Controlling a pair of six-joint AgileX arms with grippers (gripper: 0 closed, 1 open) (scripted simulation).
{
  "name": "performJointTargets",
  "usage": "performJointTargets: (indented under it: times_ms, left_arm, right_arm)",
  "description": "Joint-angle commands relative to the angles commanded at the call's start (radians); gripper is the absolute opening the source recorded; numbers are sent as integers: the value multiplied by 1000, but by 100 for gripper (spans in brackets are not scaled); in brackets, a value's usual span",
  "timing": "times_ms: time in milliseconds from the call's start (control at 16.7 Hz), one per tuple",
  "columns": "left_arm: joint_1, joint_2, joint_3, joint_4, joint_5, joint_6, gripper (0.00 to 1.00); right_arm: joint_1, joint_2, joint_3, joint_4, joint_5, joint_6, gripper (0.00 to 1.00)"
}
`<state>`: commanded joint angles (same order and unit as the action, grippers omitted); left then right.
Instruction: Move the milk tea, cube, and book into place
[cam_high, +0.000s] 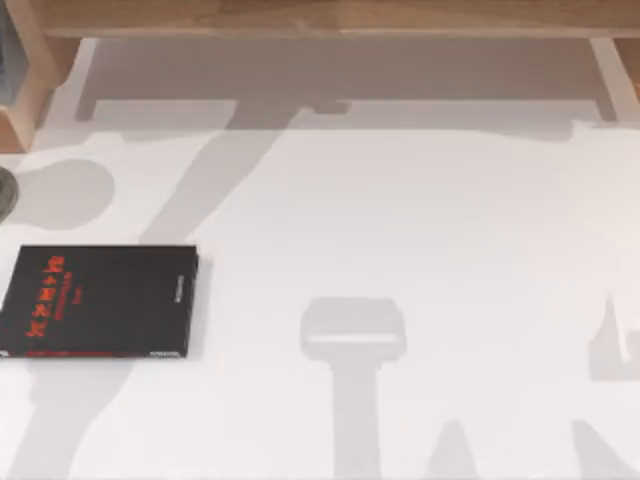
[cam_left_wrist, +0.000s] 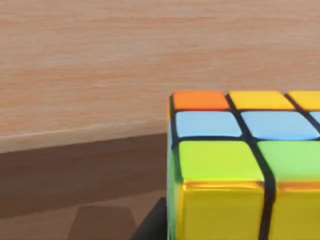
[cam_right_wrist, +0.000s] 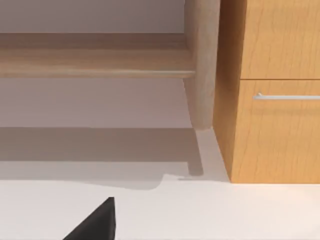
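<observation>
Left gripper's own state: cannot tell; cube (cam_left_wrist: 240, 165) close before its wrist camera, wooden surface (cam_left_wrist: 125, 60) behind. Black book (cam_high: 100, 300) at table's (cam_high: 420, 230) 9 o'clock.

Bright, even light floods the white table (cam_high: 420, 220), where soft grey shadows of the arms and shelf (cam_high: 320, 15) stretch across it, edges diffuse. A glossy highlight runs along the cube (cam_left_wrist: 240, 170) in the left wrist view, close and slightly soft. Gentle shadow pools under the shelf beside the cabinet (cam_right_wrist: 275, 100).
</observation>
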<state>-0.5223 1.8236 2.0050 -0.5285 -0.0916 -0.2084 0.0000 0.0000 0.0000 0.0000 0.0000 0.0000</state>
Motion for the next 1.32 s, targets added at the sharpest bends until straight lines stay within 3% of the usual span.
performJointTargets:
  times_ms: [300, 600, 1020, 1320]
  left_arm:
    - [142, -201, -333, 424, -97, 137, 0]
    - [219, -263, -546, 632, -168, 218, 0]
    - [210, -248, -547, 644, -163, 236, 0]
    - [183, -124, -352, 681, -105, 281, 0]
  right_arm:
    - [0, 0, 0, 0, 0, 0, 100]
    - [0, 0, 0, 0, 0, 0, 100]
    - [0, 0, 0, 0, 0, 0, 100]
    - [0, 0, 0, 0, 0, 0, 100]
